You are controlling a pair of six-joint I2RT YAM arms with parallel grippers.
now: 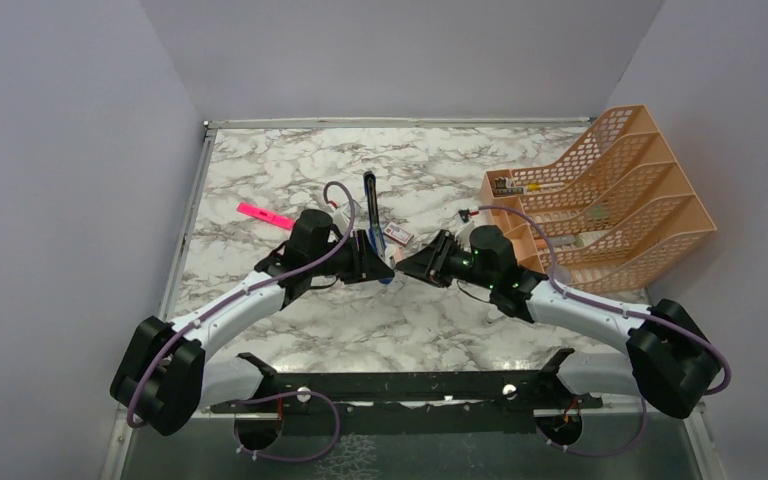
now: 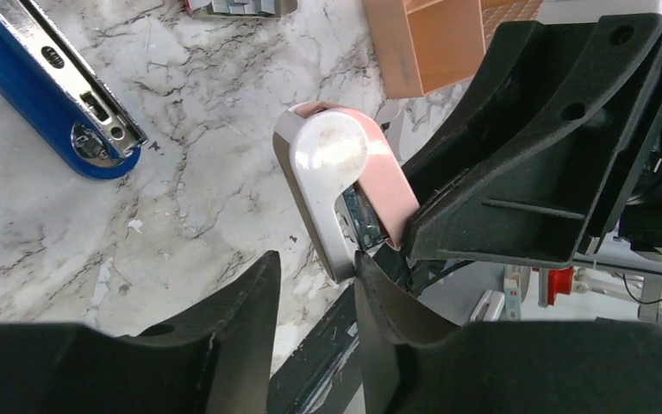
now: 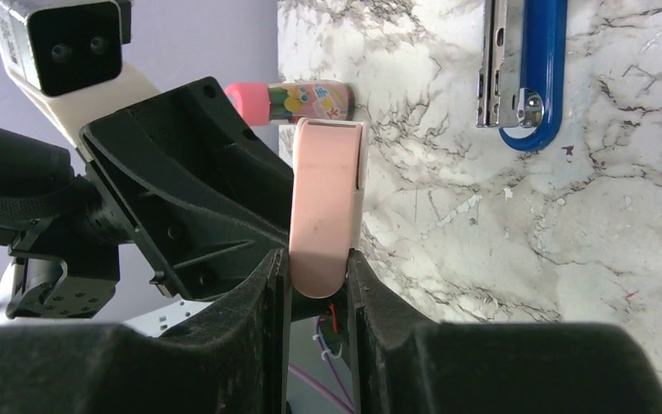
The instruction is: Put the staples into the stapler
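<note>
The blue stapler [image 1: 371, 210] lies on the marble with its silver rail showing [image 2: 47, 82] [image 3: 534, 73], beside both grippers and touched by neither. The red-and-white staples box [image 1: 397, 235] sits just right of it, and grey staples [image 2: 241, 6] show at the upper edge of the left wrist view. My right gripper [image 3: 319, 259] [image 1: 412, 266] is shut on a pink-and-white rounded piece [image 3: 323, 203] [image 2: 332, 164], held up off the table. My left gripper [image 2: 315, 259] [image 1: 376, 262] faces it with its jaws apart. One fingertip [image 2: 369, 269] touches the piece's lower white edge, and the piece's lower end lies between the fingers.
A pink marker [image 1: 264, 214] [image 3: 297, 102] lies on the marble to the left, beyond the left arm. An orange mesh file tray [image 1: 600, 195] [image 2: 427, 39] stands at the right. The table's black front rail [image 1: 400, 385] runs below the grippers.
</note>
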